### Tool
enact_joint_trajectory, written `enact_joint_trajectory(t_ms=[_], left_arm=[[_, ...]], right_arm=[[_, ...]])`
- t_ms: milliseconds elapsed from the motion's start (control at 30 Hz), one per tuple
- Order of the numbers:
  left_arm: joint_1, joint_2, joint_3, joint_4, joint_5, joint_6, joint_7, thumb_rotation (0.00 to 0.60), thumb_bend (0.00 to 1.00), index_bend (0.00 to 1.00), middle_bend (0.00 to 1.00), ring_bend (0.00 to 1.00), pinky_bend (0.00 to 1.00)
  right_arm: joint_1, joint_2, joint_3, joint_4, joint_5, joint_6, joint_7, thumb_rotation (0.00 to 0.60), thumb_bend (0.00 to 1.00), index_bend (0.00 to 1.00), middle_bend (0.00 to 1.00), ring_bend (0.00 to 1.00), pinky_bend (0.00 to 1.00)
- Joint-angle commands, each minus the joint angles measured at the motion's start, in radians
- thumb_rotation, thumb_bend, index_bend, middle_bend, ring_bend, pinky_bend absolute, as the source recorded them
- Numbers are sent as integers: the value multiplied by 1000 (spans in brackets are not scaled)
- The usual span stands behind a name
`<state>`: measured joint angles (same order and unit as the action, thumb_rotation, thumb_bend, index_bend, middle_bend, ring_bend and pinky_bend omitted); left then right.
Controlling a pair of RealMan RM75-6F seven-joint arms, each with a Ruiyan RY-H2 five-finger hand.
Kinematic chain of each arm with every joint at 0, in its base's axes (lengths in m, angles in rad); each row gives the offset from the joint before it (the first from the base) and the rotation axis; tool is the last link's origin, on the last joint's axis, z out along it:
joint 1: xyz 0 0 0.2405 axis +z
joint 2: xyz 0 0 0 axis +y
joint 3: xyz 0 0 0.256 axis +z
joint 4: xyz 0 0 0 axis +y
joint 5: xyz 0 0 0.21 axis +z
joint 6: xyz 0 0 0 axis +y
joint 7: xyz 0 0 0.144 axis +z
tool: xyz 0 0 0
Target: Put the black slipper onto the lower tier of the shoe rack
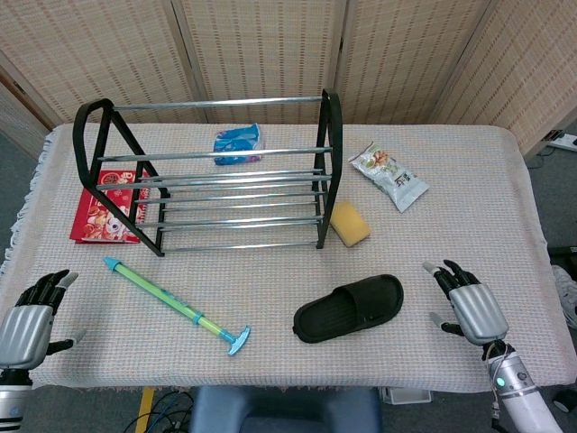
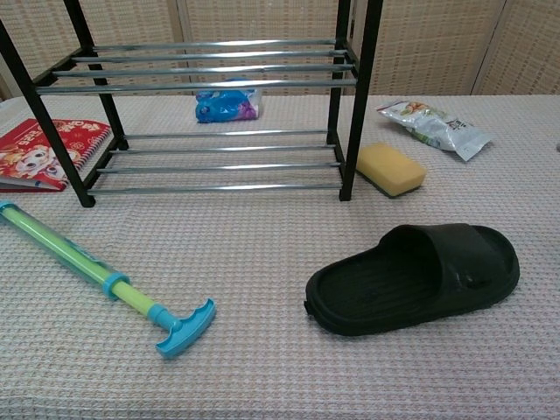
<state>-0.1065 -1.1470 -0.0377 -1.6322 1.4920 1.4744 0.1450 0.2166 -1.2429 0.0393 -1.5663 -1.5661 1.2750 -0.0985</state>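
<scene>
One black slipper (image 1: 349,308) lies sole-down on the cloth-covered table (image 1: 270,352), in front of the shoe rack (image 1: 212,176).

At the near edge, the left hand (image 1: 24,320) and the right hand (image 1: 469,305) each hold nothing, fingers spread; the right is near the slipper, not touching. One toy water pump (image 1: 176,307) lies left. Farther: one yellow sponge (image 1: 349,223), one red book (image 1: 108,203), one snack packet (image 1: 389,176), one blue packet (image 1: 238,142).

You have the slipper (image 1: 349,308) near the surface's (image 1: 469,216) front edge, right of the water pump (image 1: 175,306); the shoe rack (image 1: 212,177) stands behind, the sponge (image 1: 349,223) at its right foot.
</scene>
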Motion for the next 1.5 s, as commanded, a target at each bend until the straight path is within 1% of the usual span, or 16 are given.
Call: enact_joint_trajectory(t_ms=[33, 133, 267, 333, 600, 767, 900, 1100, 1167, 1233, 1267, 1333, 1500], left_arm=[[5, 2, 1, 4, -2, 6, -7, 600, 153, 162, 146, 134, 251], [11, 2, 3, 9, -5, 8, -15, 600, 153, 162, 146, 134, 251], [15, 4, 10, 12, -4, 6, -22, 600, 152, 162, 146, 134, 251], [18, 6, 10, 14, -4, 10, -27, 600, 152, 162, 146, 134, 251], [27, 8, 15, 27, -10, 9, -45, 600, 152, 162, 146, 134, 250], [24, 7, 14, 31, -9, 2, -52, 600, 152, 162, 146, 134, 251], [23, 10, 12, 35, -9, 2, -57, 600, 153, 162, 146, 134, 251], [25, 10, 10, 41, -15, 1, -62, 600, 152, 162, 146, 134, 251], [24, 10, 11, 41, -16, -2, -59, 600, 152, 162, 146, 134, 251], [27, 12, 12, 39, -13, 2, -60, 600, 152, 162, 146, 134, 251], [29, 13, 12, 38, -11, 7, -63, 600, 152, 162, 146, 134, 251], [34, 15, 13, 39, -12, 13, -64, 600, 152, 162, 146, 134, 251], [34, 21, 14, 30, -10, 12, -59, 600, 152, 162, 146, 134, 250]], right_arm=[[52, -43, 9, 32, 1, -60, -17, 600, 191, 90, 220, 140, 246], [87, -78, 23, 61, 0, -85, -39, 600, 124, 90, 213, 136, 246], [126, -133, 41, 114, -16, -89, -109, 600, 24, 88, 204, 113, 234], [146, -160, 44, 141, -24, -97, -140, 600, 1, 88, 202, 107, 234], [198, -236, 51, 209, -15, -127, -197, 600, 0, 88, 195, 92, 233], [234, -295, 60, 261, -33, -118, -223, 600, 0, 88, 195, 92, 233], [266, -346, 66, 299, -58, -103, -218, 600, 0, 88, 195, 91, 233], [312, -444, 81, 386, -104, -45, -182, 600, 0, 88, 218, 92, 233], [325, -466, 82, 405, -113, -36, -162, 600, 16, 88, 229, 92, 233], [335, -461, 77, 394, -128, -25, -143, 600, 86, 88, 236, 91, 233], [340, -444, 70, 373, -140, -20, -131, 600, 108, 88, 241, 92, 233], [343, -409, 58, 327, -156, -13, -112, 600, 186, 88, 266, 94, 233], [356, -305, 12, 182, -221, -6, -83, 600, 297, 93, 309, 114, 233]])
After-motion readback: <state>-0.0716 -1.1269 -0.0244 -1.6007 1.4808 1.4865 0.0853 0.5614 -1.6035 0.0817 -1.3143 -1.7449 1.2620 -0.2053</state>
